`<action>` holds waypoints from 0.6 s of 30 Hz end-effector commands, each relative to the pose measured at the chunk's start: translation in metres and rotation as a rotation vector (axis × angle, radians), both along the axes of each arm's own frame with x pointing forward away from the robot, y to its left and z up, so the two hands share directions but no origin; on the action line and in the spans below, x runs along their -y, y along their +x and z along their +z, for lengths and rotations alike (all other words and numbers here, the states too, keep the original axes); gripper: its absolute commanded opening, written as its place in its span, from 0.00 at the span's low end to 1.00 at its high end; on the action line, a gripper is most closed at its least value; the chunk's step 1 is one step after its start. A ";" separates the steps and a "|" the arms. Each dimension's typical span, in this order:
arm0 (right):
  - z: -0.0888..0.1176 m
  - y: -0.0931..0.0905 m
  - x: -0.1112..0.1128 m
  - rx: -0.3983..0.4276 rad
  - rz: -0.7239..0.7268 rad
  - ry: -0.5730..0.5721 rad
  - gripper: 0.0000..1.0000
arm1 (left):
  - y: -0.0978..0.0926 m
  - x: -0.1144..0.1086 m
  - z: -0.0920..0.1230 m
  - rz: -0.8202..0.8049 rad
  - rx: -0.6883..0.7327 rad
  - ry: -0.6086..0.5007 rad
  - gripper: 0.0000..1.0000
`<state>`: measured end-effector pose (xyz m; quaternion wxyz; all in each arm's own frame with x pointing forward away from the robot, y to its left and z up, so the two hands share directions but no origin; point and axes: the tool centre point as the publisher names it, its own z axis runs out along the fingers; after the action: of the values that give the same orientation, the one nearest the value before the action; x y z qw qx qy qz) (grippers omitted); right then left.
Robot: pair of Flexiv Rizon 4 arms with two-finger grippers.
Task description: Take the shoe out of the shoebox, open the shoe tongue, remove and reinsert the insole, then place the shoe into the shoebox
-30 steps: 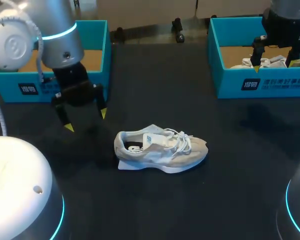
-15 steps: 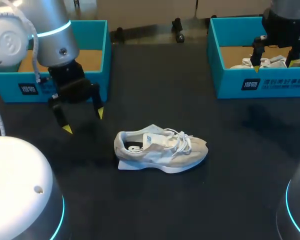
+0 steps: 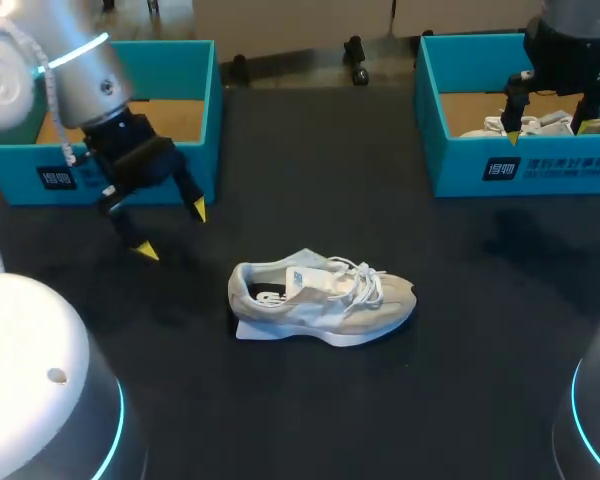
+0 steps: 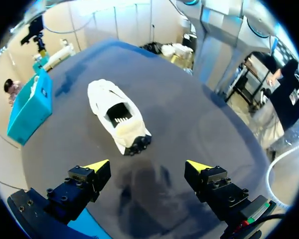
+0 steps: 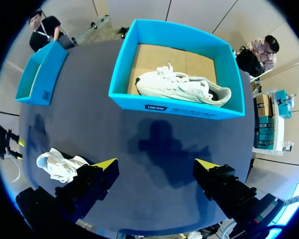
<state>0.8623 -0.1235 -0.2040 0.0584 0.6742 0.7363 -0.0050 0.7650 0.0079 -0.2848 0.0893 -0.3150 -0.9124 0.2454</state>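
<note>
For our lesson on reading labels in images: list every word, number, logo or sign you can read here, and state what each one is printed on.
Dark square label on the left turquoise cardboard shoebox: white characters, 得物.
Dark label with white print on the right turquoise cardboard shoebox: 得物, with the dark slogan 得到美好事物 beside it.
Blue mark on the tongue of the pale grey sneaker: unreadable.
Nothing else readable.
</note>
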 end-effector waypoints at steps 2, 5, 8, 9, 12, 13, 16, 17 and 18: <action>-0.001 -0.001 0.000 0.002 0.000 0.002 1.00 | -0.006 -0.014 -0.005 0.065 0.007 -0.131 1.00; -0.001 -0.001 0.000 0.002 0.000 0.002 1.00 | -0.007 -0.016 -0.007 0.102 -0.005 -0.182 1.00; -0.001 -0.001 0.000 0.002 0.000 0.002 1.00 | -0.006 -0.019 -0.012 0.143 -0.036 -0.208 1.00; -0.001 -0.001 0.000 0.002 0.000 0.002 1.00 | -0.006 -0.019 -0.013 0.157 -0.042 -0.215 1.00; -0.001 -0.001 0.000 0.002 0.000 0.002 1.00 | -0.005 -0.021 -0.019 0.200 -0.074 -0.241 1.00; -0.001 -0.001 0.000 0.002 0.000 0.002 1.00 | -0.006 -0.022 -0.021 0.206 -0.082 -0.243 1.00; -0.001 -0.001 0.000 0.002 0.000 0.002 1.00 | -0.008 -0.023 -0.029 0.233 -0.090 -0.270 1.00; -0.001 -0.001 0.000 0.002 0.000 0.002 1.00 | -0.009 -0.024 -0.031 0.241 -0.088 -0.285 1.00; -0.001 -0.001 0.000 0.002 0.000 0.002 1.00 | -0.010 -0.024 -0.034 0.251 -0.093 -0.294 1.00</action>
<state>0.8623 -0.1235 -0.2040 0.0584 0.6741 0.7363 -0.0050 0.7588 0.0297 -0.3086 0.0636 -0.2051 -0.8995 0.3804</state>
